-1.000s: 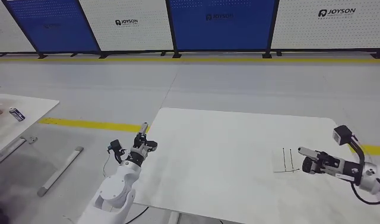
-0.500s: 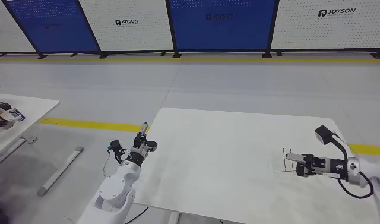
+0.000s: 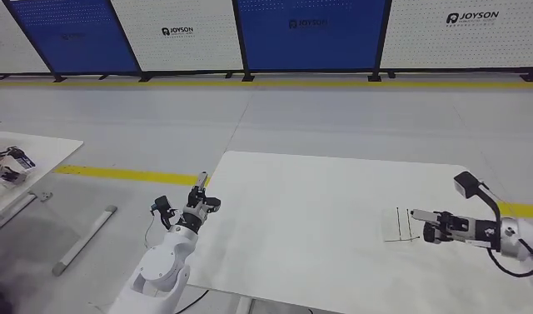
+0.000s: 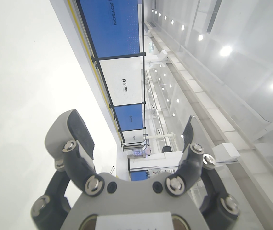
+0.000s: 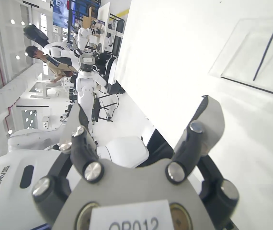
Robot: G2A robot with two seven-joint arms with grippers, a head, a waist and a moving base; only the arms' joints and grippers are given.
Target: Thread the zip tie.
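Zip ties lie flat in the lower right of the top view, near the worktop's right edge. Two thin dark strips run side by side, and a third strip lies crosswise at their near ends. The right wrist view shows them resting on what looks like a clear sheet. I can't tell whether the crosswise strip touches the other two.

I'd judge them almost weightless, springy rather than limp, and smooth enough to skid when nudged. Lying so flat, they give little to get under. A pinch across the width of one strip, partway along, would probably work. That would leave the pointed tail free to feed into the small head. The thin sheet may slide or lift with a tie, so the pinch should press down gently.

The right end effector sits low, just beside the ties at the right of the top view. It lies nearly level, pointing towards them, with its fingers spread apart and nothing between them. The left end effector is at the worktop's left edge, well apart from the ties. Its pads are likewise spread wide, with nothing held.
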